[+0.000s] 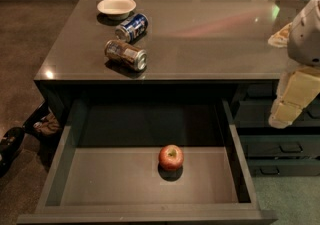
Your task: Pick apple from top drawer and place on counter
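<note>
The red apple (pixel 171 157) with a yellowish patch near its stem lies on the flat bottom of the open top drawer (pixel 100 184), right of the middle. The dark glossy counter (pixel 210 34) stretches behind and above the drawer. My gripper (pixel 287 106), cream-coloured under a white wrist, hangs at the right edge of the view, in front of the counter's front edge. It is above and well to the right of the apple, outside the drawer's right wall, and holds nothing.
On the counter's left part stand a white bowl (pixel 116 6), a blue can (pixel 131 27) on its side and a silver-brown can (pixel 125 55) on its side. Narrower dark drawers (pixel 282 146) are at the right. Shoes (pixel 12 144) lie on the floor at left.
</note>
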You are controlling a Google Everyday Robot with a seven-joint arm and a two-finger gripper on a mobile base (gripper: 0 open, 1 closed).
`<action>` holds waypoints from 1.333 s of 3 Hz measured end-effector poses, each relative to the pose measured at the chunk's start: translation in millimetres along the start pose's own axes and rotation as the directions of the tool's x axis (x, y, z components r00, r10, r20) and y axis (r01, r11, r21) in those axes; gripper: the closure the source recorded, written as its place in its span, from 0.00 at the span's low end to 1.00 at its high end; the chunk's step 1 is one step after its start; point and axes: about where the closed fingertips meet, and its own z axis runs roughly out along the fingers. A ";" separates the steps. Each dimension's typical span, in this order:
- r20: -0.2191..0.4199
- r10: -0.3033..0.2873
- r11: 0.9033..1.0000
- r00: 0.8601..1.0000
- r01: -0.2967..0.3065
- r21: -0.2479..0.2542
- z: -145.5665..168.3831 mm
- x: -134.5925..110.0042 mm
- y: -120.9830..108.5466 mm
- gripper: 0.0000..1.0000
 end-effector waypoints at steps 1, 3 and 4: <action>0.027 0.005 1.000 1.000 -0.005 -0.015 23.0 1.7 16.5 0.00; 0.066 0.015 1.000 0.998 -0.013 -0.026 61.6 -2.5 42.6 0.00; 0.084 -0.005 0.999 0.996 0.009 -0.053 85.3 -7.7 52.5 0.00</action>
